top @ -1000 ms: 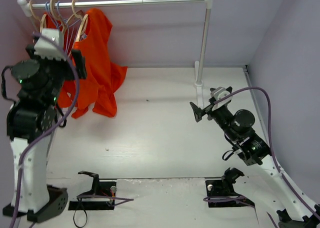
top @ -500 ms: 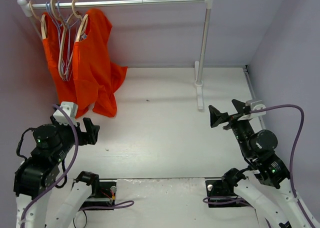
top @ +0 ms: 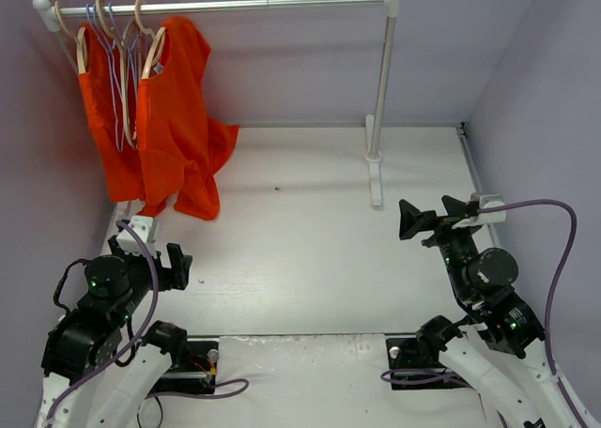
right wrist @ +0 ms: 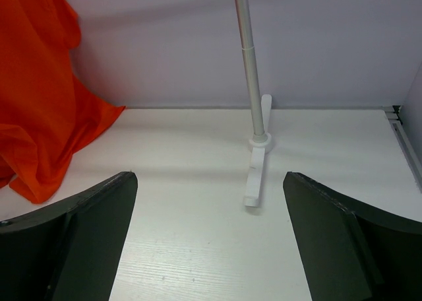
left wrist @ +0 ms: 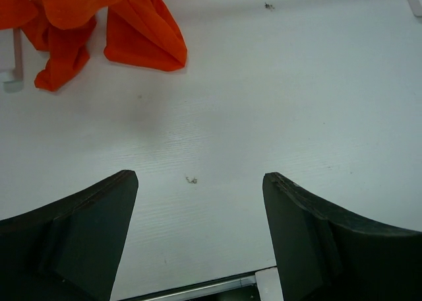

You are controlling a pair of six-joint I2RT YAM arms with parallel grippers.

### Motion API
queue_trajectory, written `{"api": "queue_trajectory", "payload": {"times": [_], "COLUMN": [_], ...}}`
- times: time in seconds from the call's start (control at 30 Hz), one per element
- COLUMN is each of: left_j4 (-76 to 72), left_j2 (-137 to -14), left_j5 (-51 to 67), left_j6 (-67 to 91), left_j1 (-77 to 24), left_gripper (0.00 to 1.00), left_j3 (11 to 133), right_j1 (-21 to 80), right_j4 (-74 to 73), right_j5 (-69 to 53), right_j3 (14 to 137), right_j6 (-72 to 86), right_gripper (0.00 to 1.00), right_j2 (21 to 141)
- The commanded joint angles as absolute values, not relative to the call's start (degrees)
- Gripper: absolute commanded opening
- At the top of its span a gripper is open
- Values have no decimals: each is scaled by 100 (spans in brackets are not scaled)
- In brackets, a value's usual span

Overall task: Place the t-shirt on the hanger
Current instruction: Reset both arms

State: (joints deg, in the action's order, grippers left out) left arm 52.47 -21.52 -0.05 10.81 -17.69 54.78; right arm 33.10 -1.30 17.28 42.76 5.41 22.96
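Top external, white table (top: pixel 310 221), lilac walls (top: pixel 300 71)

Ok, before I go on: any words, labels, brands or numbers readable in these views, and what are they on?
None can be read in any view.
t-shirt: plain orange-red, no print or label showing.
Second garment: plain as well.
Rack: bare white, no sticker or sign.
Left gripper and right gripper: plain black, no markings.
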Motion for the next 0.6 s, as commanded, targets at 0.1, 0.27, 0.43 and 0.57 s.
{"api": "queue_trajectory", "payload": {"times": [0.1, 0.27, 0.43, 0.57], "left_j4": [4167, 3859, 3498, 3392], "left_j2": [-2127, -1891, -1635, -1521], "left_j5": [167, 175, 185, 150], "left_j6": [1300, 1406, 1485, 1450], "left_j1": [-1802, -1802, -1802, -1802], "left_gripper": [77, 77, 77, 77], "left_j3": [5116, 4738, 4132, 4051], "right_j1": [3349, 3340, 3340, 3340], "right_j4": [290, 290, 290, 299], "right_j5": [1968, 2039, 2109, 2162], "right_j3": [4254, 4236, 4245, 4210], "right_j6": [580, 589, 589, 563], "right_gripper": [100, 100, 100, 100], "right_j2": [2197, 2197, 2197, 2197]}}
